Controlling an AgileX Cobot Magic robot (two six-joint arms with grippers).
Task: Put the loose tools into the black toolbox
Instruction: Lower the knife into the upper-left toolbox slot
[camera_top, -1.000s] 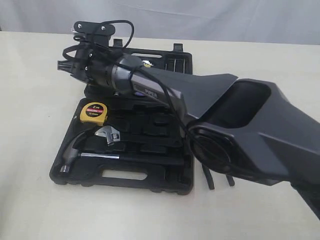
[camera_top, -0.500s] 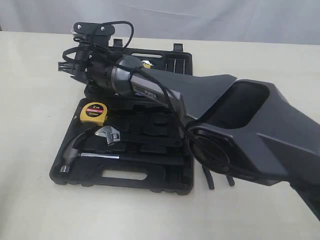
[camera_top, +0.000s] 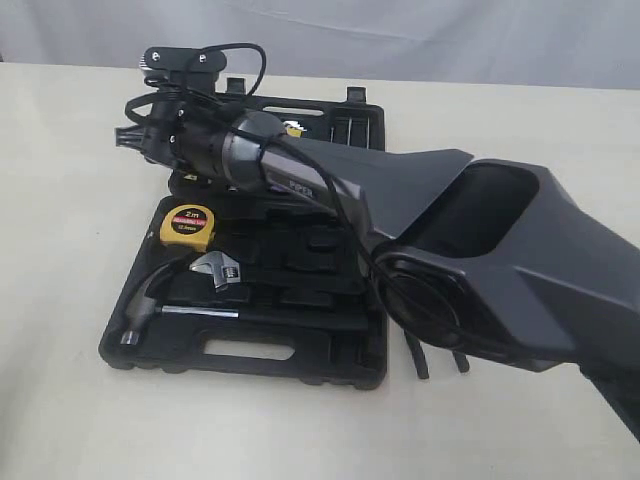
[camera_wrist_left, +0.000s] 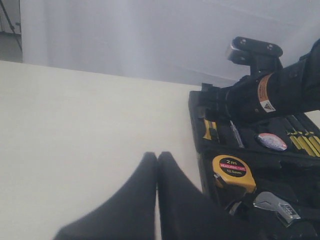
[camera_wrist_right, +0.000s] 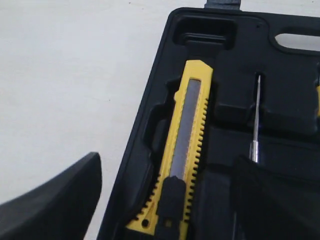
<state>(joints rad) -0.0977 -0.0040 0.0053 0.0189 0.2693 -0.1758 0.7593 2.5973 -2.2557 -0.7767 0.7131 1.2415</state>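
My right pincer (camera_wrist_right: 167, 167) stands wide over the far half of the open black toolbox (camera_top: 240, 365), toward the desk's (camera_top: 60, 220) far edge. The yellow-black utility knife (camera_wrist_right: 187, 145) lies in its slot between my fingers, and neither finger touches it. My left pincer (camera_wrist_left: 157, 159) is closed on nothing, over bare desk beside the toolbox. The yellow tape measure (camera_top: 187, 226) sits in the near half. My right arm hides most of the far half, and the tape roll (camera_wrist_left: 272, 141) only peeks out beneath it.

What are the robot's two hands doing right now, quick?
Left hand: closed, holding nothing.
Right hand: open, holding nothing; the yellow-black utility knife lies in the black toolbox.
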